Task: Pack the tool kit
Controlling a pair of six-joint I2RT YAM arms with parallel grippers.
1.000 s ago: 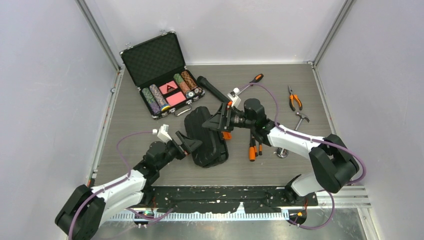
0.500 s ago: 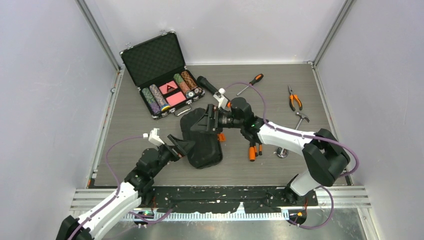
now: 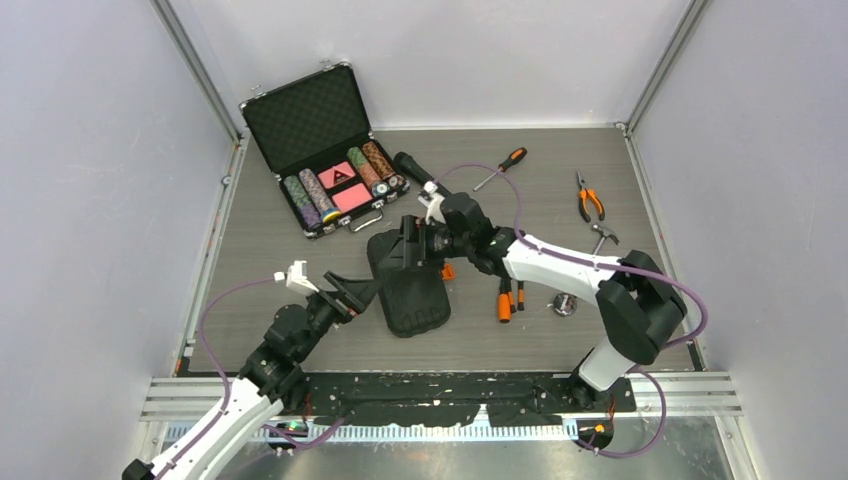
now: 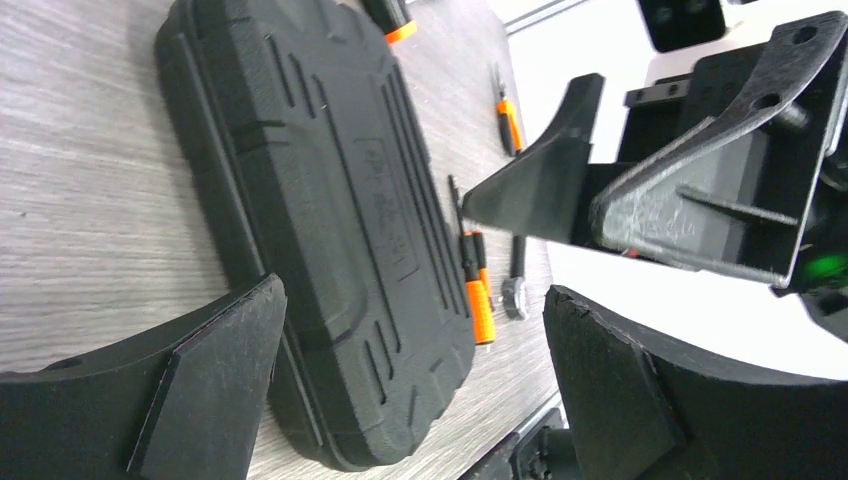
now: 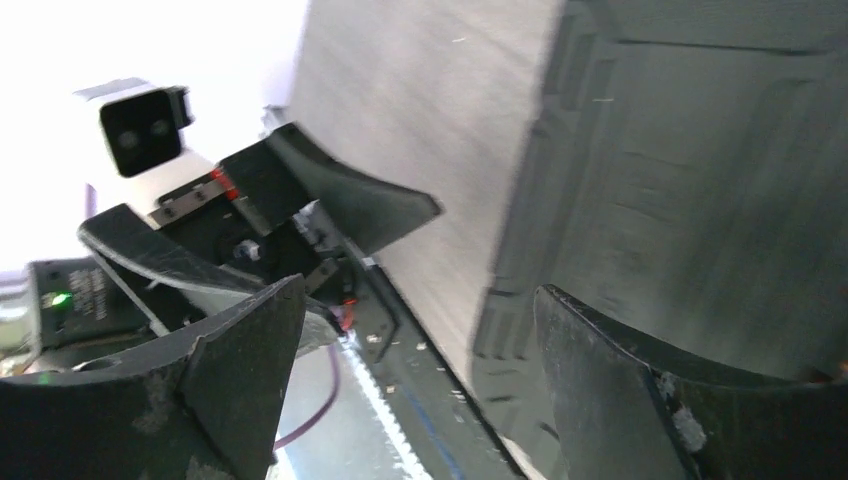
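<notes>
Grey tabletop (image 3: 560, 180); case (image 3: 415, 300) far end hidden under spread right gripper (image 3: 403, 245); left gripper (image 3: 366, 289) spread.

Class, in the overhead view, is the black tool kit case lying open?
No, the tool kit case lies shut, ribbed lid facing up.

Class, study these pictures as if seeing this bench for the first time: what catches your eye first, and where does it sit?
The closed black ribbed tool case lies mid-table, with the open left gripper at its near-left edge and the open right gripper at its far end. An open poker chip case with coloured chips stands at the far left. To the right of the case, an orange-handled screwdriver and pliers lie loose.
</notes>
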